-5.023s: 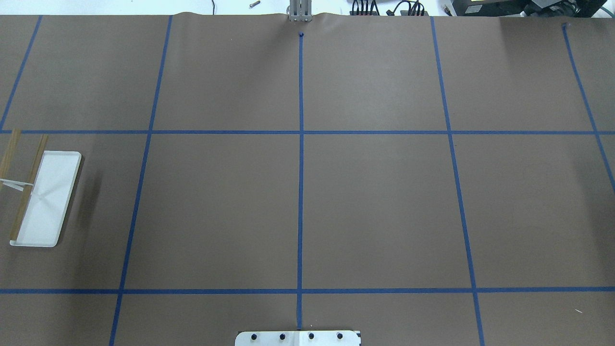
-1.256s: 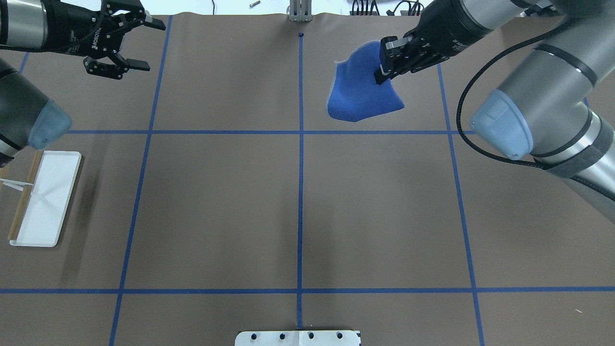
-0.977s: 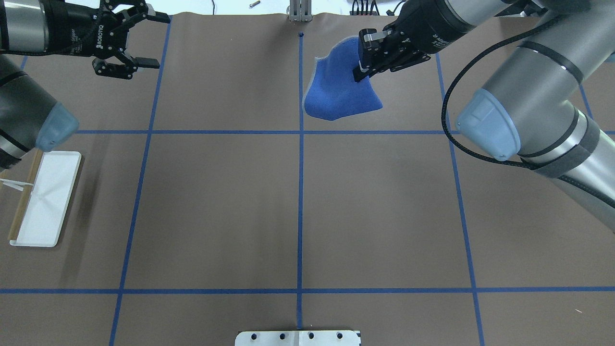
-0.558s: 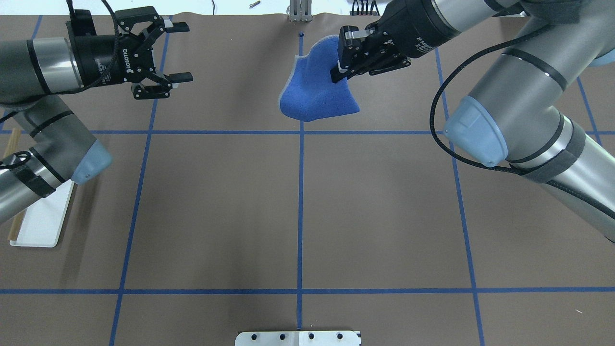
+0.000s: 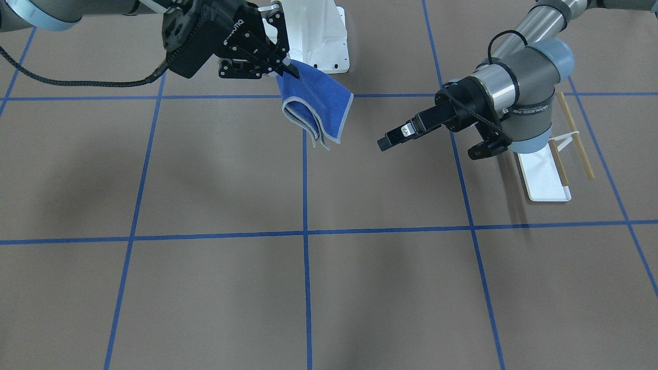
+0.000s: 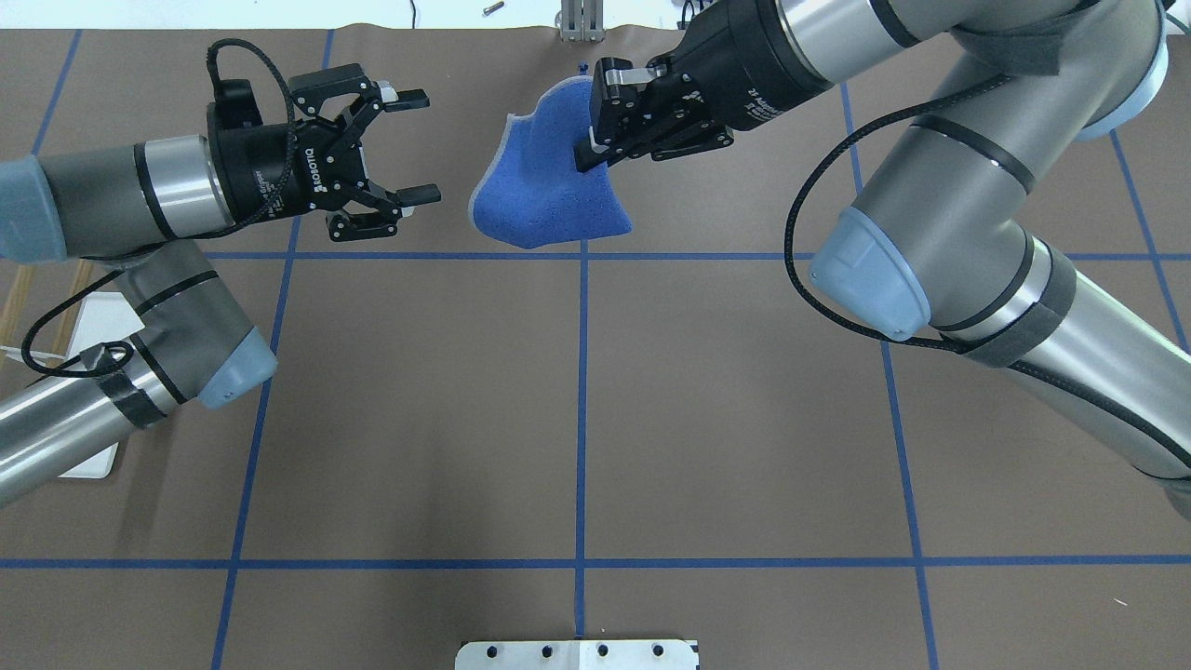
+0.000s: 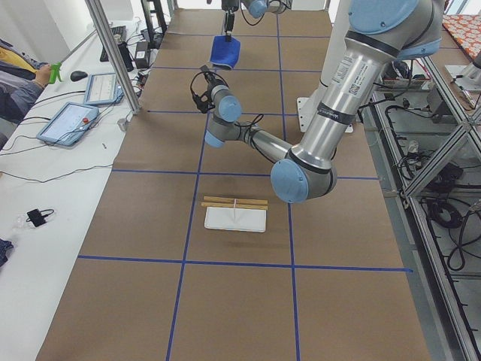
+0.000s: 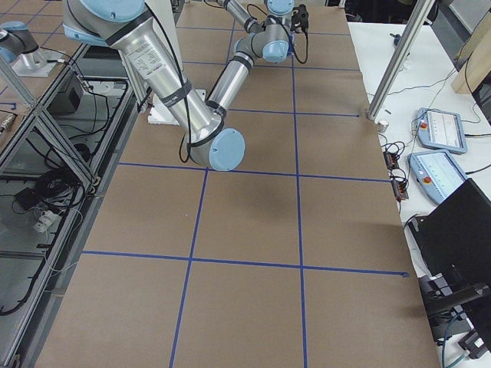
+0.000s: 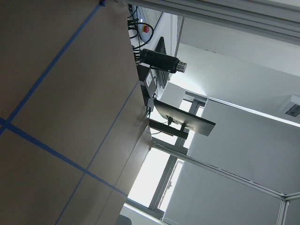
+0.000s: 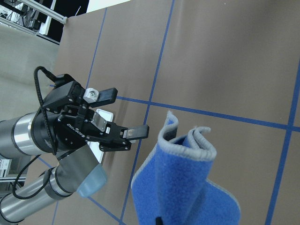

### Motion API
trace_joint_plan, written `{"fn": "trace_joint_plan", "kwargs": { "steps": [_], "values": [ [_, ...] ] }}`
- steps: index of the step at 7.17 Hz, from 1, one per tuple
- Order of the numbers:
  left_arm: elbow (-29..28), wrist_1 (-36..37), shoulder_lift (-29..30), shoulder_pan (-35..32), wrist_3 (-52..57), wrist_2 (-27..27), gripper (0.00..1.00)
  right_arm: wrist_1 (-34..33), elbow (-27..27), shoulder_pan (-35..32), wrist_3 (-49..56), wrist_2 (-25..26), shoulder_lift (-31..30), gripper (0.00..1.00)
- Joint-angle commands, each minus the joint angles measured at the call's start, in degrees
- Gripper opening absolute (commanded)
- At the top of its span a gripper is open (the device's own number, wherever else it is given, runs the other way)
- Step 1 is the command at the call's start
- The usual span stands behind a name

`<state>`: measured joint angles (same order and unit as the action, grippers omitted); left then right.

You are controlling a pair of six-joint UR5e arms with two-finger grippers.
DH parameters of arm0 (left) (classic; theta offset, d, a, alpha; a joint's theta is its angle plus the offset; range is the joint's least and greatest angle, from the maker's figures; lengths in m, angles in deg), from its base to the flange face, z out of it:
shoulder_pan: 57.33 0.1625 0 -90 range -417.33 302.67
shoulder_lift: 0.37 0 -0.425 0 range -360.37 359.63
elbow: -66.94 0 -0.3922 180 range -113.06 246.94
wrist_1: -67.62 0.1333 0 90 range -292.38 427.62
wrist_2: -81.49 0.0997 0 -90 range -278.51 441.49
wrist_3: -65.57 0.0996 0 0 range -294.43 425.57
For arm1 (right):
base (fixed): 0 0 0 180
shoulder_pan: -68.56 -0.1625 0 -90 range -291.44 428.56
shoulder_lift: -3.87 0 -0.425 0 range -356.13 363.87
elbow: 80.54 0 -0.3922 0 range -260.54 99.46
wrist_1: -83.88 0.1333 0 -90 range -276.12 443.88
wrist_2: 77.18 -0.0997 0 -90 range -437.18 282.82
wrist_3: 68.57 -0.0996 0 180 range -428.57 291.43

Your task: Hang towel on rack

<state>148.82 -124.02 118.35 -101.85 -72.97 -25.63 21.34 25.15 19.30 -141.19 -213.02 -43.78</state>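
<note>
Now the right jaws are clamped shut on the upper corner of the towel (image 6: 549, 200), which hangs folded below them, clear of the bench (image 6: 577, 419), its grey-edged layers drooping loose. Across from it the left jaws are spread wide and hold nothing, their open side turned towards the towel, near its edge but not touching. The rack (image 7: 235, 218) stands on the bench well behind the left jaws, far from the towel, its two wooden rods above the white tray; the left arm (image 6: 186, 316) hides most of it from overhead.
</note>
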Motion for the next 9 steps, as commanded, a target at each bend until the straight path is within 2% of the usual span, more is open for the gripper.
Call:
{"fn": "trace_joint_plan", "kwargs": {
  "steps": [1,5,7,9],
  "values": [
    [0.12,-1.71,0.64,1.54,0.37,0.06,0.98,0.49,-0.39,0.48,-0.15,0.40,0.71,0.00],
    [0.73,-4.88,0.63,3.30,-0.15,0.24,0.98,1.10,-0.84,0.57,-0.33,0.40,2.38,0.00],
    [0.21,-8.21,0.63,5.74,-0.15,4.35,0.98,1.71,-0.92,0.66,-0.33,0.40,2.38,0.00],
    [0.38,-8.49,0.63,5.76,-0.33,4.72,0.98,1.98,-1.36,0.75,-0.33,0.40,2.38,0.00]
  ]
}}
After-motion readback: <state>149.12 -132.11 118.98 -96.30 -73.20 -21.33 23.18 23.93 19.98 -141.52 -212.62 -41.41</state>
